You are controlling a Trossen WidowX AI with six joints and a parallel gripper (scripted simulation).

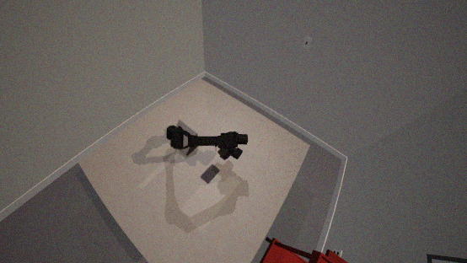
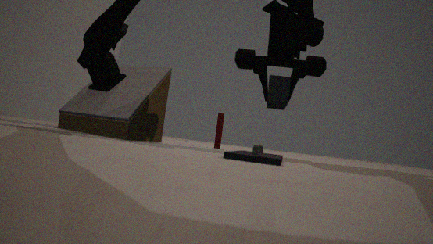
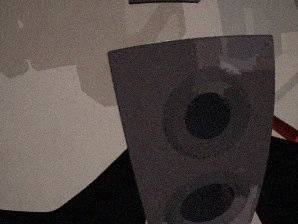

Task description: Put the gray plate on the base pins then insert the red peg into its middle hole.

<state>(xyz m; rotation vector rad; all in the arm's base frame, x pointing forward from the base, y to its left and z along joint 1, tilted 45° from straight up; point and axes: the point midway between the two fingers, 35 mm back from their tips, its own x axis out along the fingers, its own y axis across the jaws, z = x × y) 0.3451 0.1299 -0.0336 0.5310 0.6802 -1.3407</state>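
Observation:
My gripper [image 2: 278, 103] is shut on the gray plate [image 2: 279, 90] [image 3: 150, 100] and holds it in the air, steeply upright. Two round dark holes of the plate show in the wrist view. The dark base [image 1: 210, 174] [image 2: 238, 156] lies flat below the gripper and a little to its left in the exterior view. One short gray pin [image 2: 258, 149] stands up from it; a second pin cannot be made out. The red peg [image 2: 219, 130] [image 3: 286, 129] stands upright left of the base in the exterior view. In the top view the peg is hidden.
The arm is mounted on a slanted gray-topped wedge [image 2: 137, 91] at the left in the exterior view. A red object [image 1: 281, 253] shows at the bottom edge of the top view. Shadows of the arm fall across the pale surface [image 1: 202, 93] around the base.

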